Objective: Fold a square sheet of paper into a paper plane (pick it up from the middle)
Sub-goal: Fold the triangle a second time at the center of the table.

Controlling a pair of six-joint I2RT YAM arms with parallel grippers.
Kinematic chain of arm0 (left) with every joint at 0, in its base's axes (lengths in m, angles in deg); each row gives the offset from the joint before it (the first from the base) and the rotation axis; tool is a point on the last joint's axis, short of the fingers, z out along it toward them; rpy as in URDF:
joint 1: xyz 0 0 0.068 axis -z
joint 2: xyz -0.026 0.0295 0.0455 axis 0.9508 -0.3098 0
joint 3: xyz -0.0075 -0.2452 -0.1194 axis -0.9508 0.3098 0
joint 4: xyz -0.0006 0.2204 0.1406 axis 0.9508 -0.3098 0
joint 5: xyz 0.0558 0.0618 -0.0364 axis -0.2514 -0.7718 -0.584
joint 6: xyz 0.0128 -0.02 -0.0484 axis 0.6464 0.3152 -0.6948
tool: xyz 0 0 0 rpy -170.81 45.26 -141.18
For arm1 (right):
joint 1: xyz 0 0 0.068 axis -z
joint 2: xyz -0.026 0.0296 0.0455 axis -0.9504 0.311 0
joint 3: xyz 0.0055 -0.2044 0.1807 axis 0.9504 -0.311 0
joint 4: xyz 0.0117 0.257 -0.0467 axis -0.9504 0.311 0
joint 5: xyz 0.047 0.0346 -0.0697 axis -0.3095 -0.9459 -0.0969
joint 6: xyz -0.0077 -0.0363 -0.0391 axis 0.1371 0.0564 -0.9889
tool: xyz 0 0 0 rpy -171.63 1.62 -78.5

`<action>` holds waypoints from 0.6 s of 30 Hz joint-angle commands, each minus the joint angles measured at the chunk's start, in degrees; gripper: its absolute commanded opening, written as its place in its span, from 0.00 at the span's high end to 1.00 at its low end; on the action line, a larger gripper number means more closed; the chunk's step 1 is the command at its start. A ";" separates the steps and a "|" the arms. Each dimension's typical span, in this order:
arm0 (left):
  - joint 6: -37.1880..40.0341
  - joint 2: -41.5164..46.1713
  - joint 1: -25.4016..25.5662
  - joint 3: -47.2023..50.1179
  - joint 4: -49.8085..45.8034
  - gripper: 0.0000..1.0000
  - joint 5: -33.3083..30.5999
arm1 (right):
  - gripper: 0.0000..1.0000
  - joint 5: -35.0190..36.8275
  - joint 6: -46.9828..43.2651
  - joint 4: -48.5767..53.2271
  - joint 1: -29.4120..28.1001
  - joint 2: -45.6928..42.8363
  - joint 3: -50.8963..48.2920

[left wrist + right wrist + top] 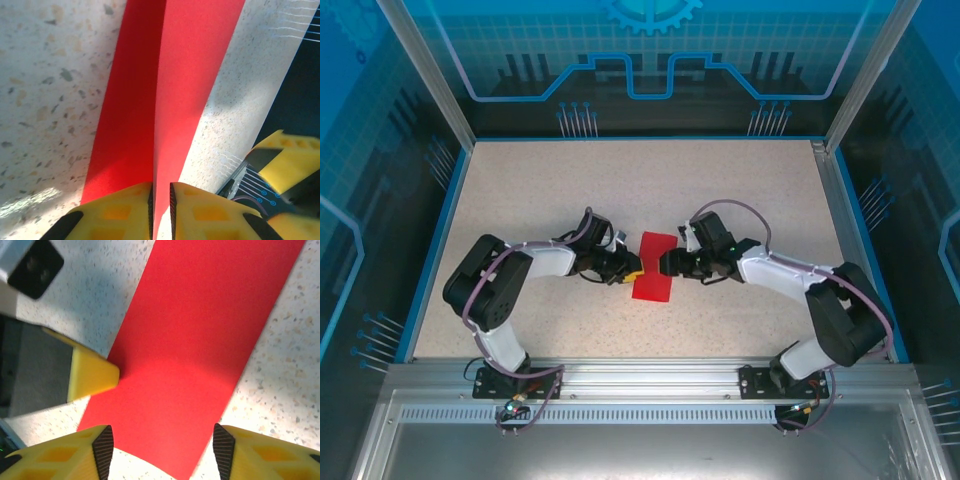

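One crease at most, so early days: red paper (pixel 654 267) at centre of table (pixel 750 200), its raised middle between near-closed left gripper's fingers, not yet pinched; right gripper (pixel 160 445) wide open, empty, straddling paper's edge. Remaining: nose, wing folds.

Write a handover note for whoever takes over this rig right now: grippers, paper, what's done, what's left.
Left gripper: nearly shut, about to pinch the red sheet of paper along a raised lengthwise crease.
Right gripper: open, its fingers either side of the sheet's width, gripping nothing.
Paper: mid-table, between the two grippers. It reads as a long rectangle rather than a square, so it is probably folded once.
Done: one lengthwise crease shows.
Left: nose and wing folds; there is no pointed dart shape yet.
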 commanded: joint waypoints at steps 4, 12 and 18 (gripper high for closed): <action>-1.18 -0.61 -0.05 -2.52 0.87 0.86 2.60 | 0.37 13.82 -3.57 2.58 -10.21 -5.29 -2.09; -2.06 -0.57 -0.06 -2.47 0.54 0.91 2.79 | 0.36 27.68 -8.22 1.48 -22.73 -4.07 0.91; -2.02 -0.15 -0.03 -2.86 -0.10 0.91 3.03 | 0.36 34.87 -9.36 2.91 -26.92 0.52 4.70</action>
